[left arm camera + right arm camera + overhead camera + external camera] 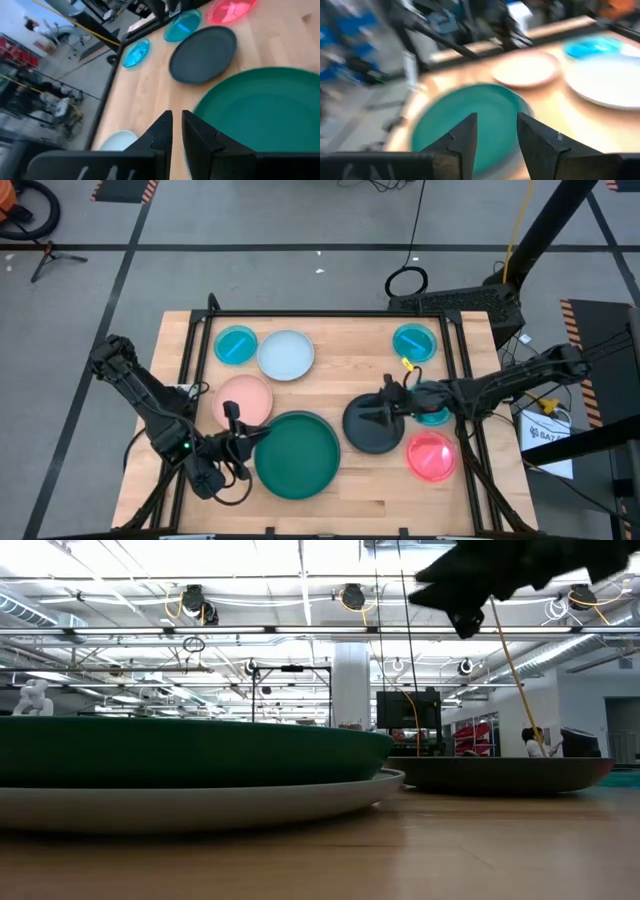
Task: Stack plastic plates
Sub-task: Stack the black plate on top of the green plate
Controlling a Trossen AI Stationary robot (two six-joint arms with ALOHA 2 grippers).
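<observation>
The dark green large plate (297, 454) lies nested on the grey plate (200, 802) at the table's near middle. The black plate (375, 432) rests flat to its right. The salmon-pink plate (243, 398), the pale blue-white plate (286, 355) and a cyan plate (235, 345) lie to the far left. Two more cyan plates (414, 342) (436, 412) and the pink-red plate (432, 457) lie on the right. My left gripper (177, 125) hovers by the green plate's left rim with only a narrow gap between its fingers. My right gripper (378, 412) hangs open, high above the black plate (500, 775).
A dark frame (330, 314) runs along the table's far edge and down both sides. Bare wood (390, 495) shows along the near edge, in front of the black plate. Beyond the table are a grey floor, cables and stands.
</observation>
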